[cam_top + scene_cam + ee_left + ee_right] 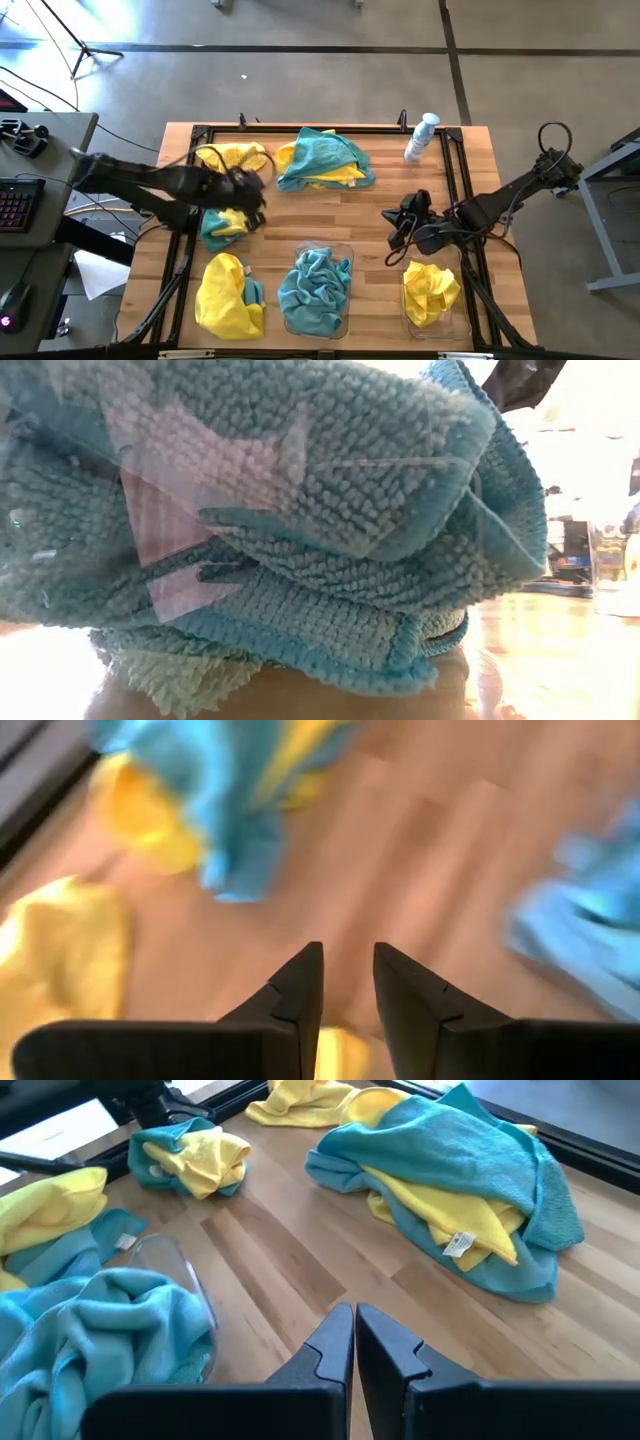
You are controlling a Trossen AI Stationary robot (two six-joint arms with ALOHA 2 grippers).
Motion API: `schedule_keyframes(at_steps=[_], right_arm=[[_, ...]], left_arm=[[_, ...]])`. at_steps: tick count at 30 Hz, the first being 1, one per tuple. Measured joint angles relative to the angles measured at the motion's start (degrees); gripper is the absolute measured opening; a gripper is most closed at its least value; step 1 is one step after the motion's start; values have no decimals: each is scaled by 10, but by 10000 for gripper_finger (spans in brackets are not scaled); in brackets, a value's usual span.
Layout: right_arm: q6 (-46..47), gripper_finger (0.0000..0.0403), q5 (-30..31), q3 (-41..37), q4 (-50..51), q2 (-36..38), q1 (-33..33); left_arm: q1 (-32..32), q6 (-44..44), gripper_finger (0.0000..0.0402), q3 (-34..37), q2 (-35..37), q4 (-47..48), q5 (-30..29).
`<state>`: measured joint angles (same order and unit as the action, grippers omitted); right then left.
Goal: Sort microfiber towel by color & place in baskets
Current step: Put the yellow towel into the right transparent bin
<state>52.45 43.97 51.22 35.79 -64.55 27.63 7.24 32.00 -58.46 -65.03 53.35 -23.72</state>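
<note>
High view: on the wooden bench (370, 215), the left gripper (250, 195) hovers over a crumpled teal-yellow towel (222, 226).

Left wrist: its fingers (300, 985) stand slightly apart, empty.

Right wrist: right gripper (354, 1328) closed, empty, beside the clear basket (180, 1275) of nubby teal cloth.

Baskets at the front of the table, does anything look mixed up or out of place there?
No. The middle basket holds only teal towels, the right basket only a yellow towel. The mixed yellow and teal pile at front left lies on the bare table, still unsorted.

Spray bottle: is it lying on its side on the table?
No, the spray bottle stands upright on the table near the far right corner.
</note>
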Motion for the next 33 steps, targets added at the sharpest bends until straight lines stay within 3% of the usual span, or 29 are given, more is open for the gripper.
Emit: schedule_keyframes(at_steps=[6, 12, 17, 23, 33], right_arm=[[6, 11, 0, 0, -2, 0, -40], [15, 11, 0, 0, -19, 0, -89], [15, 11, 0, 0, -28, 0, -122], [15, 11, 0, 0, -32, 0, -139], [15, 11, 0, 0, -53, 0, -145]], left_arm=[[-141, 19, 76, 105, 105, -5, -19], [-316, -61, 81, 132, 116, -8, 29], [-434, -149, 108, 132, 83, -37, 68], [-526, -199, 130, 132, 23, -73, 72], [-607, -218, 131, 132, -139, -114, 101]])
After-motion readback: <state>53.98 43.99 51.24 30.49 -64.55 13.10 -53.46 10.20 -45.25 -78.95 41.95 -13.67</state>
